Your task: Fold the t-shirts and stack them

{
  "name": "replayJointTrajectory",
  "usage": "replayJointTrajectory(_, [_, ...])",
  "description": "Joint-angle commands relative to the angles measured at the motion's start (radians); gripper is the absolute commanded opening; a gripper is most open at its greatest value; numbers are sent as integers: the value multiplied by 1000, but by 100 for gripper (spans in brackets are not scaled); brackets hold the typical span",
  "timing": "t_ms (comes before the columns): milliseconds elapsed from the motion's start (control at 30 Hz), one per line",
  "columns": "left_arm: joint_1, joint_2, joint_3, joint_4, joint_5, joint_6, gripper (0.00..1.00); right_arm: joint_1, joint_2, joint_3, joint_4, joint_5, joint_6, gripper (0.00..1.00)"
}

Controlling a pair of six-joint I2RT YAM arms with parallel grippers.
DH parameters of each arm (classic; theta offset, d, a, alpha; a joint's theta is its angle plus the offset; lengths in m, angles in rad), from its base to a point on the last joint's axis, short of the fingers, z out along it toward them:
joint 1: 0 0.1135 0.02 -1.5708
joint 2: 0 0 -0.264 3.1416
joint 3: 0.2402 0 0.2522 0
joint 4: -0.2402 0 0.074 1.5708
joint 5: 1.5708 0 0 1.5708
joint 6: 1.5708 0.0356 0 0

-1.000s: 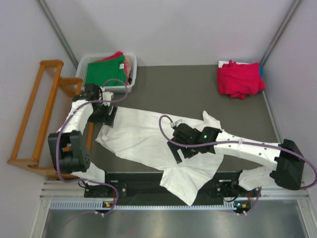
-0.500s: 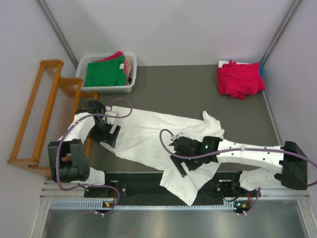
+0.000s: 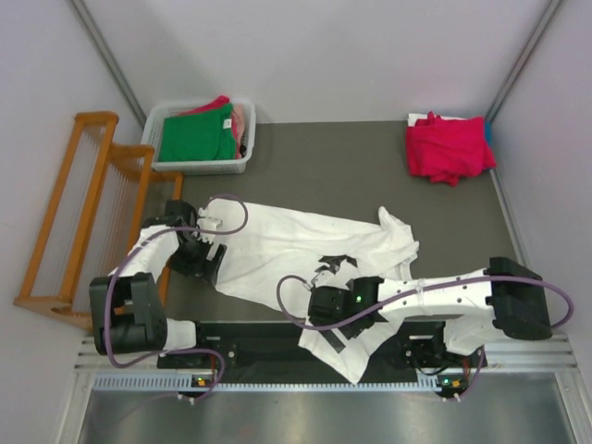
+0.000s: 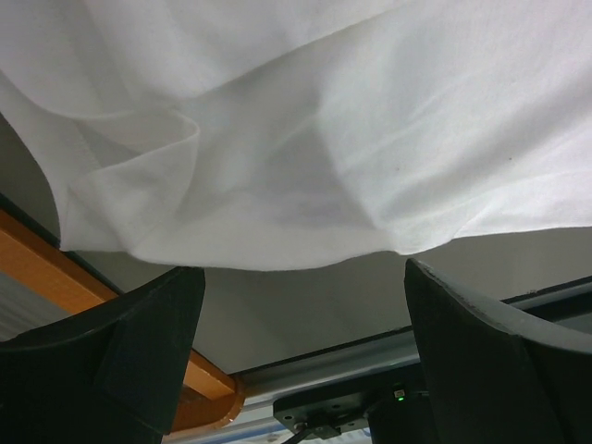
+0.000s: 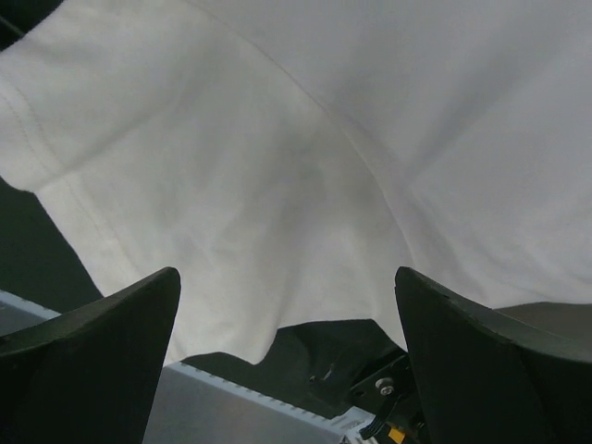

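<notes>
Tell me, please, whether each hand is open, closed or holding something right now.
Left hand: open, holding nothing.
Right hand: open, holding nothing.
The white t-shirt lies just ahead of both.

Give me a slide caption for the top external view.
Left pincer and right pincer, both open, over the white t-shirt; green t-shirt in basket, red t-shirts piled far right.

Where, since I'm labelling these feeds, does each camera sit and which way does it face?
Top external: overhead behind the bases, looking down on the table; both arms show.
Left wrist: on the left arm, looking past the open left end effector at the white t-shirt.
Right wrist: on the right arm, past the open right end effector at that shirt.
Shared: all see the white t-shirt.
</notes>
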Motion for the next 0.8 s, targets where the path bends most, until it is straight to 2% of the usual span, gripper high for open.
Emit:
replayJointTrajectory(0, [13,-17,-15,100,6,-3,93,15,44,49,57,100,6,100])
replayJointTrajectory(133, [14,50,26,111,21,-12,93,15,139,135,68,143,-13,100])
replayJointTrajectory(433, [22,168,80,168,19,-9,92,15,232,277,71,180,-44,100])
replayJointTrajectory(767, [28,231,114,212,7,-6,92,77,175,278,6,148,-27,100])
